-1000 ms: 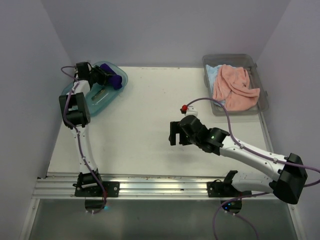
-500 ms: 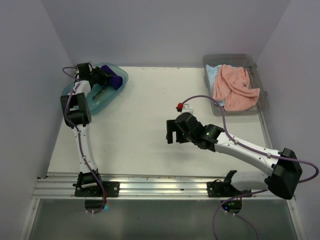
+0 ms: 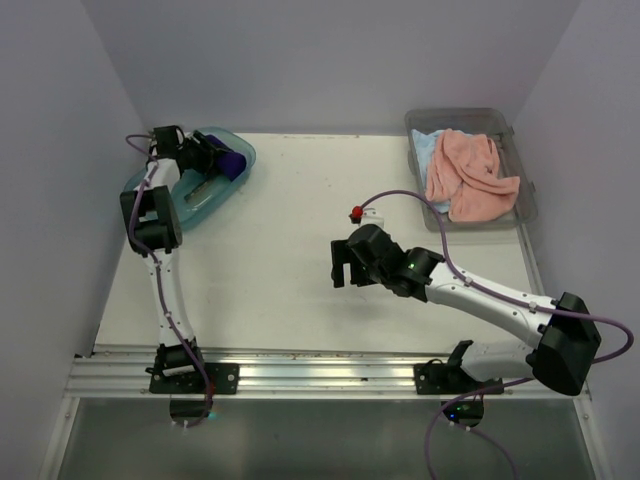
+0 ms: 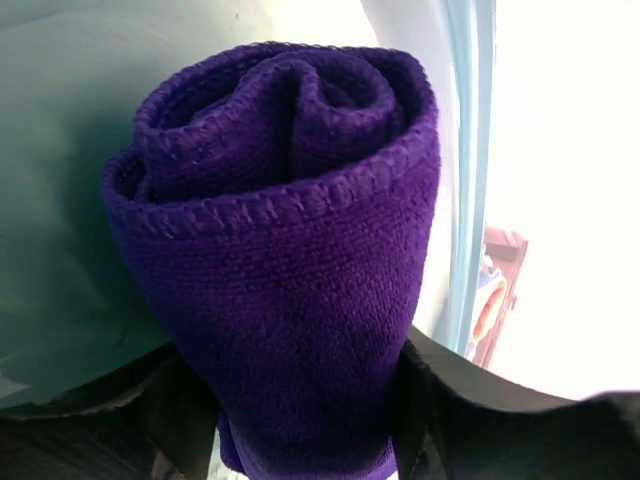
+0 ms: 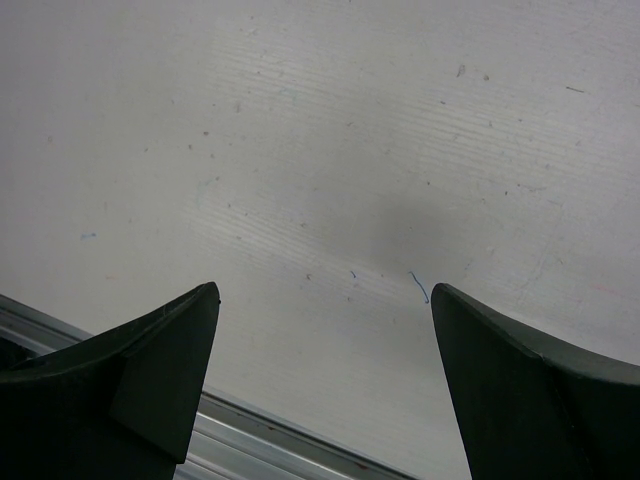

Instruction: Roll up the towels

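Left wrist: purple towel [image 4: 285, 260], rolled, sits in the teal tub [image 4: 462, 150] between the left gripper [image 4: 305, 430]'s fingers; grip unclear. Right gripper [image 5: 325, 340], spread empty, should fetch the pink towel [image 3: 470, 175].

The white bench [image 3: 280, 270] is enclosed on three sides by plain pale lilac walls [image 3: 330, 60] and is evenly lit. A metal rail [image 3: 320, 375] is fixed along its near edge. Faint scuffs are seen on its surface.

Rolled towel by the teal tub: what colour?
Rolled towel is dark purple; clearest in left wrist view.
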{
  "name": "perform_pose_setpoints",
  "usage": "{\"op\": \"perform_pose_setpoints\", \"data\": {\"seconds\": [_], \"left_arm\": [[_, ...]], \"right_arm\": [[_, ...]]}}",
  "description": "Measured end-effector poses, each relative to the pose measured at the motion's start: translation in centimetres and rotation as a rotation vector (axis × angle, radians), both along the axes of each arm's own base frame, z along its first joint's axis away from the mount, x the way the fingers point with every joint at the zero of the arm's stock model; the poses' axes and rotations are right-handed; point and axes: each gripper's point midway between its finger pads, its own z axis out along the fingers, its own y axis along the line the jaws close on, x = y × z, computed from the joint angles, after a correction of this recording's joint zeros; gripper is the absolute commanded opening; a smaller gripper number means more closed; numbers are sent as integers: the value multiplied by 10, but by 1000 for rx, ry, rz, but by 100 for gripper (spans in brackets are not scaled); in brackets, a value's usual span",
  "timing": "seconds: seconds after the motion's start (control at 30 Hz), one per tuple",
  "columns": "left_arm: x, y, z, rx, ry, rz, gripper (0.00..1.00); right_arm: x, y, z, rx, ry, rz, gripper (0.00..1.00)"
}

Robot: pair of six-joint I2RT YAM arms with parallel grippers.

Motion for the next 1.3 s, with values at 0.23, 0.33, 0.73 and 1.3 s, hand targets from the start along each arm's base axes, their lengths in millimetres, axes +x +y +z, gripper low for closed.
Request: {"op": "perform_pose_setpoints", "data": {"seconds": [0.23, 0.33, 0.73, 1.3], "left_arm": [[-4, 1, 5, -5, -7, -30, 90], [-8, 1, 7, 8, -3, -38, 93], [-27, 7, 9, 67, 37, -55, 99], [-53, 17, 14, 184, 98, -59, 100]], "right_arm": [[0, 0, 0, 2, -1, 1, 91], [0, 1, 0, 1, -3, 3, 91], [1, 2, 1, 5, -7, 9, 91], [3, 5, 9, 34, -29, 9, 91]]}}
